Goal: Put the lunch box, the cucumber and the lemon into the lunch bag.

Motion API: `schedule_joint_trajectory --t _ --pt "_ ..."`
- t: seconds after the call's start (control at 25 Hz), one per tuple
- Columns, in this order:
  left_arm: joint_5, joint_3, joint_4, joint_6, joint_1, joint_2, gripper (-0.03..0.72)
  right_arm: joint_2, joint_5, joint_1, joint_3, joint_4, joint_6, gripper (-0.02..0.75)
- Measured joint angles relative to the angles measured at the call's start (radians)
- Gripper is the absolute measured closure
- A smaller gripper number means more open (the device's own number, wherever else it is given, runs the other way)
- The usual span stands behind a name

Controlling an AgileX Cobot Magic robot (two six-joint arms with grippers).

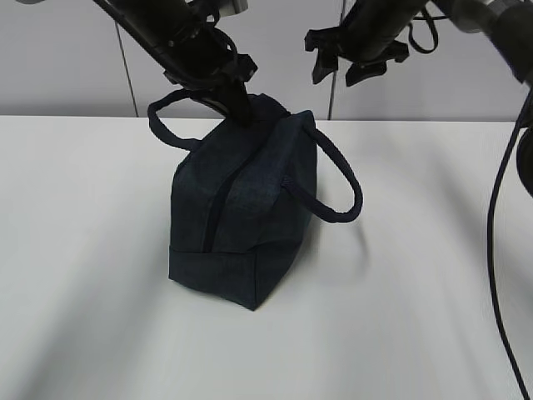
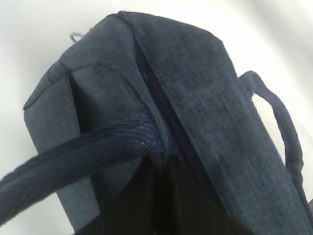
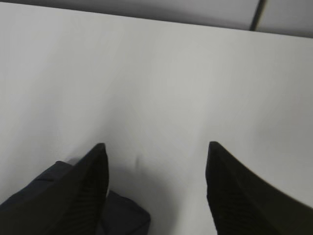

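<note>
The dark navy lunch bag (image 1: 241,217) stands on the white table (image 1: 416,317), and its top zipper (image 1: 218,200) looks closed. My left gripper (image 1: 239,100) is shut, pinching the fabric at the far end of the bag's top. In the left wrist view the lunch bag (image 2: 195,88) fills the frame, and my left gripper (image 2: 164,169) is pressed together beside a handle (image 2: 88,156). My right gripper (image 1: 340,73) hangs open above and to the right of the bag, holding nothing. The right wrist view shows my right gripper (image 3: 156,146) over bare table, with a corner of the lunch bag (image 3: 127,215) below it. The lunch box, the cucumber and the lemon are out of view.
One loop handle (image 1: 343,179) sticks out to the bag's right and another (image 1: 171,125) to its left. A silver ring pull (image 2: 74,36) shows at the bag's far end. A black cable (image 1: 498,250) hangs at the right edge. A grey panel wall (image 1: 67,58) stands behind the table.
</note>
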Motion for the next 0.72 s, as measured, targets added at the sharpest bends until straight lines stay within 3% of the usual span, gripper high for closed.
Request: schedule_joint_trajectory --t 0.4,0.48,0.72 --pt "-0.002 0.0 0.105 -0.115 0.0 0.0 0.671 -0.036 0.028 -0.033 -0.041 -0.013 -0.02 0.267" --pt "-0.002 0.0 0.113 -0.132 0.0 0.0 0.616 -0.059 0.028 -0.033 -0.041 0.0 -0.024 0.267" --pt "0.004 0.0 0.14 -0.175 0.0 0.0 0.36 -0.127 0.028 -0.033 0.017 0.029 -0.074 0.267"
